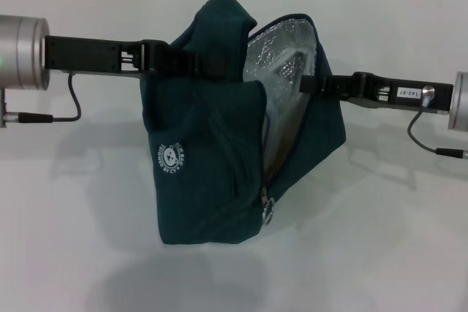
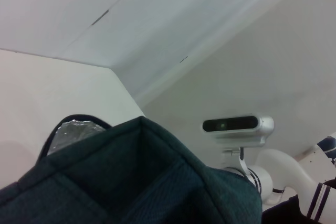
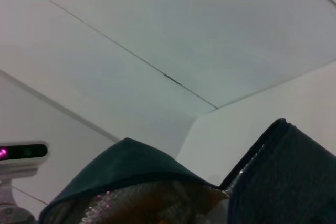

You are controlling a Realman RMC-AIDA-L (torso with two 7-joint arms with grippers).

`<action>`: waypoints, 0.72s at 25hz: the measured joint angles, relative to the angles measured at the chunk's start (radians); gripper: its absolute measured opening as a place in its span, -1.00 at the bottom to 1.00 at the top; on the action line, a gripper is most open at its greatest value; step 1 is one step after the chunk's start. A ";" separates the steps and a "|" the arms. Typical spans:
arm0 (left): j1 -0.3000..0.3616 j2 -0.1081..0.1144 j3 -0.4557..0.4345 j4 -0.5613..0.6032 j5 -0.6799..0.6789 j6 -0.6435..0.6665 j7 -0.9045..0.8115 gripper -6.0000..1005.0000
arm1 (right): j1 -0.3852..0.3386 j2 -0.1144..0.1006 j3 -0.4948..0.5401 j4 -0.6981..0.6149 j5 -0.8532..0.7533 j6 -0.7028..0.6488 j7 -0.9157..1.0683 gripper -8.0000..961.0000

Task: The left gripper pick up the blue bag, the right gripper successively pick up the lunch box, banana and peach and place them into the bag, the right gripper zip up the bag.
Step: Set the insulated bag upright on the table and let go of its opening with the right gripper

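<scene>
Left gripper [image 1: 191, 62] fingers clamp blue bag [image 1: 212, 158]; right gripper [image 1: 307, 82] fingers visible at its open edge.

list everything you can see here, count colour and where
blue bag: one, dark teal-blue with silver foil lining, mid-table, held up between both arms, top open
white logo: one, round, on the bag's front face
zip pull: one, metal ring, hanging low on the bag's front edge
table: one, white, under the bag
left hand: one, black, on a silver arm coming in from the left, at the bag's upper left fabric
right hand: one, black, on a silver arm from the right, tip reaching into the bag's open foil-lined mouth
</scene>
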 joint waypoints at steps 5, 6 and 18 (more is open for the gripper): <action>-0.001 -0.001 -0.004 0.000 -0.002 -0.001 -0.002 -0.83 | -0.020 -0.001 0.002 0.002 0.059 -0.041 -0.056 -0.33; -0.002 -0.002 -0.004 0.000 -0.003 -0.002 -0.003 -0.83 | -0.026 -0.002 0.004 -0.001 0.073 -0.056 -0.068 -0.42; -0.053 -0.051 0.003 -0.106 0.005 -0.125 0.015 -0.83 | -0.261 -0.017 0.023 -0.300 0.195 -0.303 -0.094 -0.71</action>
